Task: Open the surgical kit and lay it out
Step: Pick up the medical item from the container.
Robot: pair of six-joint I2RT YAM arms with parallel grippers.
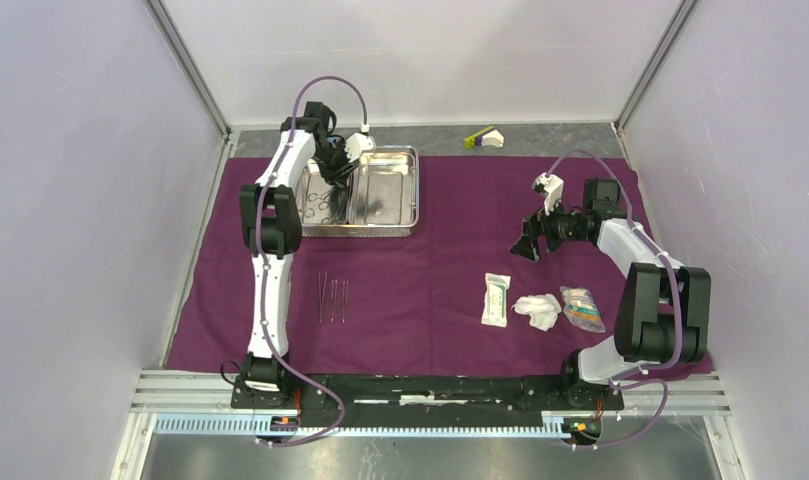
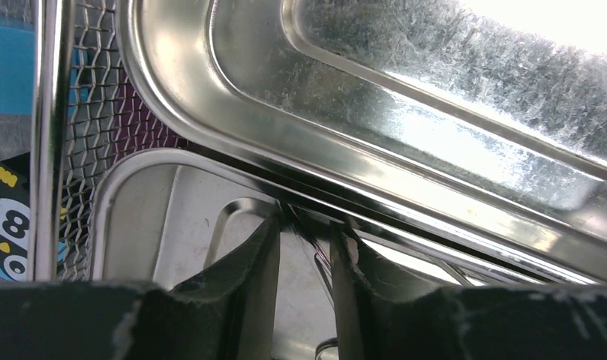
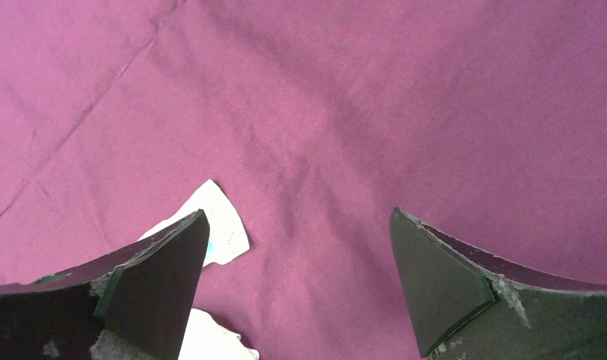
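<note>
The dark purple cloth [image 1: 440, 270] lies spread flat. The steel tray [image 1: 417, 190] stands on its far left part. My left gripper [image 1: 337, 178] reaches down into the tray beside the divider. In the left wrist view [image 2: 306, 225] its fingers stand a narrow gap apart, and a slim metal shaft of the forceps [image 2: 324, 270] runs between them along the right finger. The forceps' rings [image 1: 320, 207] show in the left compartment. Slim tweezers [image 1: 332, 298] lie on the cloth. My right gripper [image 1: 528, 243] hovers wide open and empty over bare cloth just beyond the white packet [image 1: 496, 298], the gauze [image 1: 538, 311] and the clear packet [image 1: 582, 309].
A yellow-green and white piece [image 1: 485, 137] lies on the grey strip beyond the cloth's far edge. The tray sits in a wire mesh frame [image 2: 90, 150] with something blue [image 2: 7, 67] past it. White walls close in on three sides. The packet's corner [image 3: 221, 225] shows by my right gripper's left finger.
</note>
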